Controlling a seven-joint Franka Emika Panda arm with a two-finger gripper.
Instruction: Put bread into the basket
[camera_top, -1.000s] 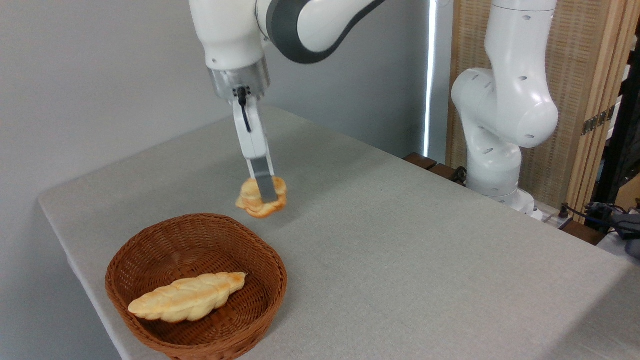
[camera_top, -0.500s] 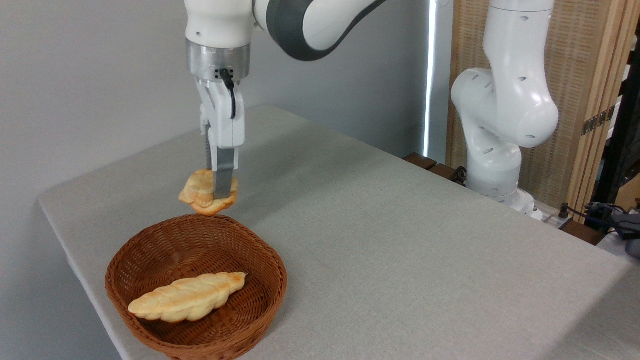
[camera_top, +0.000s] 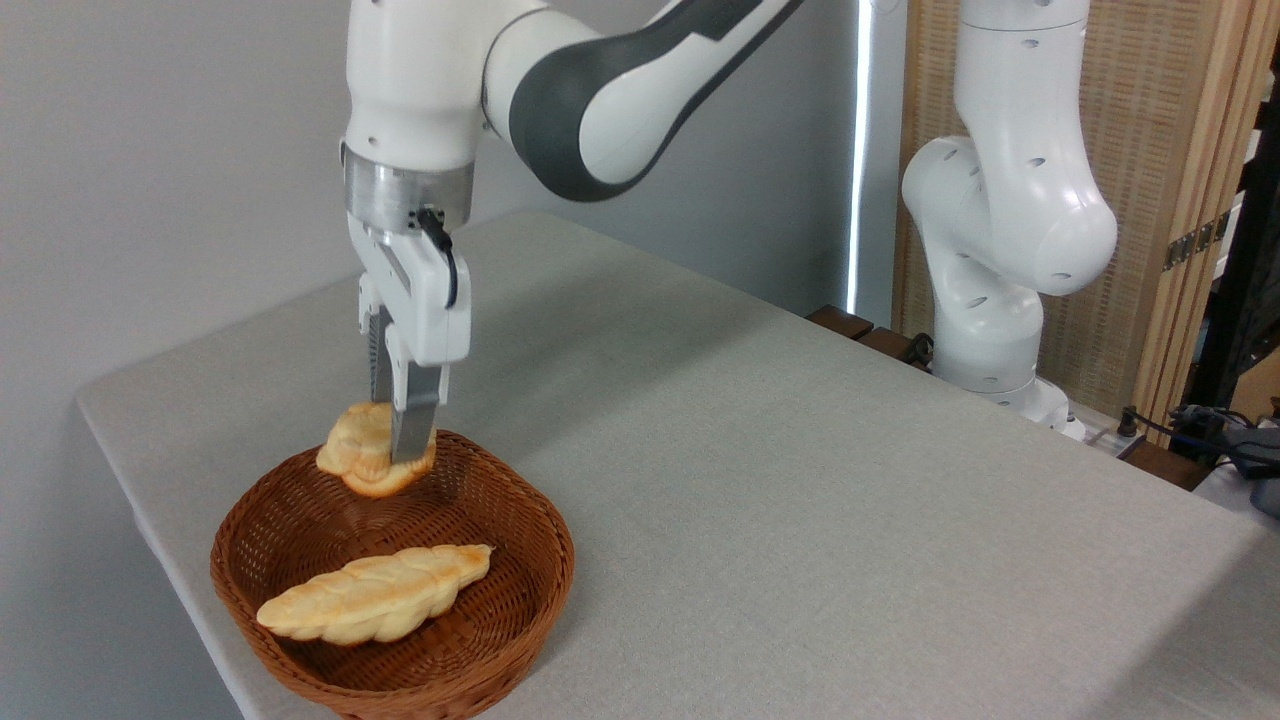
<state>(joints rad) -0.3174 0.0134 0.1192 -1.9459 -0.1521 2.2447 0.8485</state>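
Note:
The bread (camera_top: 366, 461), a small golden layered bun, hangs in the air over the far part of the basket (camera_top: 510, 610), a round brown wicker bowl at the table's front left. My gripper (camera_top: 398, 450) points down at a slight tilt and is shut on the bun, one grey finger (camera_top: 412, 425) crossing its front. The bun sits level with the basket's far rim, clear of the basket floor.
A long pale braided loaf (camera_top: 375, 593) lies in the near half of the basket. The grey table (camera_top: 800, 500) stretches to the right. The arm's white base (camera_top: 1000, 250) stands at the table's far right edge.
The gripper has carried the bun left and towards the front, from over the bare table beyond the basket to a spot above the basket's far side.

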